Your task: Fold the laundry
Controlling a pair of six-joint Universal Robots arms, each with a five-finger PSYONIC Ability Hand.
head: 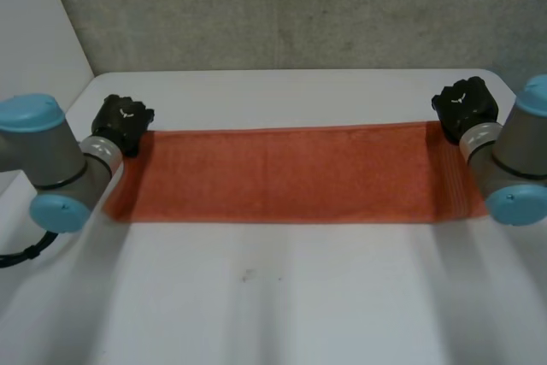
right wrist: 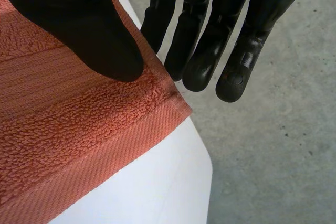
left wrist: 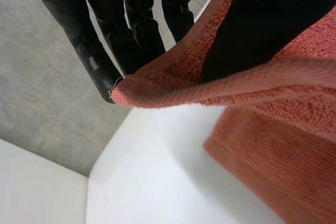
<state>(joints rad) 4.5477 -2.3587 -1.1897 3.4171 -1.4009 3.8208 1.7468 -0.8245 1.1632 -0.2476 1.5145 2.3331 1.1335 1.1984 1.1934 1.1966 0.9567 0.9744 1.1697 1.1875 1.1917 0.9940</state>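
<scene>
L hand (head: 122,123) pinches towel (head: 291,173) far corner, lifted; R hand (head: 464,107) pinches other far corner.

the long orange terry towel (head: 282,175) was partly lifted off the white table (head: 282,297), left hand (head: 122,123) at its far left corner, right hand (head: 464,105) at its far right.

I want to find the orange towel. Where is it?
In the head view the orange towel is held stretched across the white table, with the left hand at one far corner and the right hand at the other.
</scene>
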